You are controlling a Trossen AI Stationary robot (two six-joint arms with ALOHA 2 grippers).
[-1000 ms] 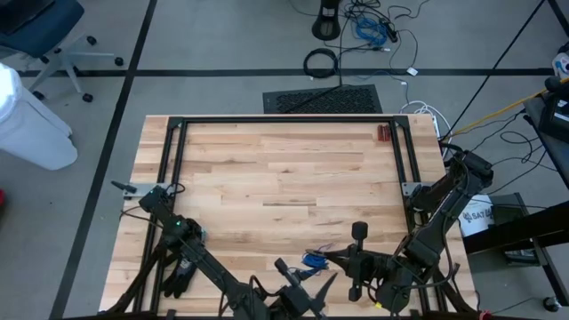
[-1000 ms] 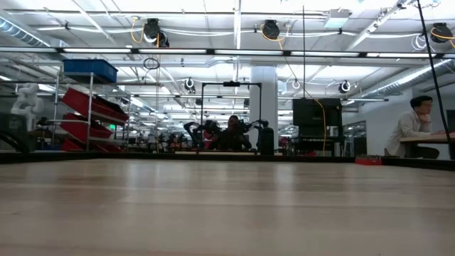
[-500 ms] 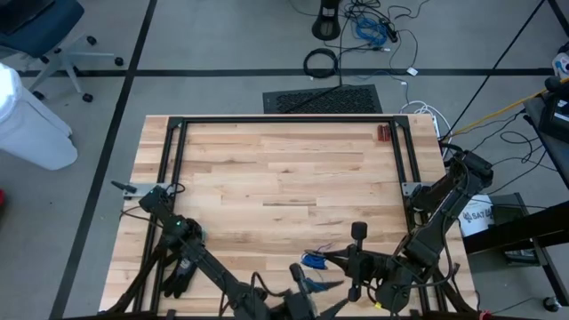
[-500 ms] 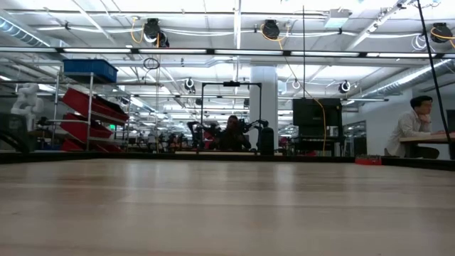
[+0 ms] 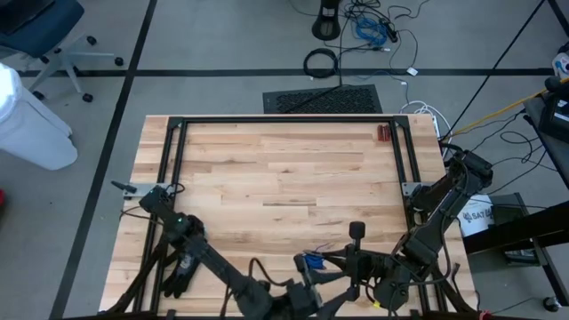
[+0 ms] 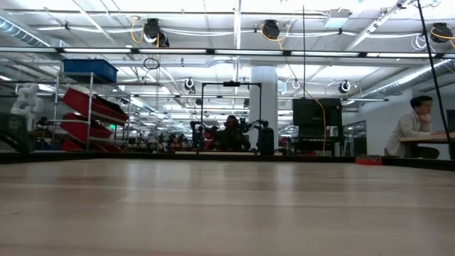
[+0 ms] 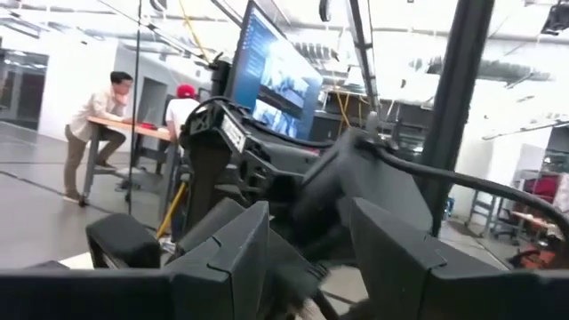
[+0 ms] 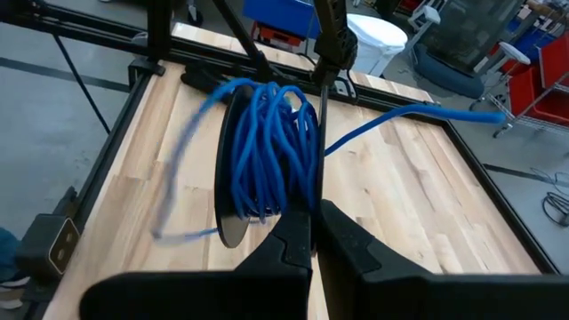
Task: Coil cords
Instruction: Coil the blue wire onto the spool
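Wooden surface, lower centre: right gripper pinching blue cord coil; left gripper, spread, has moved in beside it.

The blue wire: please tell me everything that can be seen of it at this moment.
The blue wire is thin and flexible, and looks plastic-coated. Most of it is wound into a small bundle of many loops, standing on edge above the wooden table. The right gripper pinches the bundle's lower part between its fingers. One loose tail runs off toward the table's far frame, and another blurred strand hangs on the other side. In the high view the bundle sits near the table's front edge.
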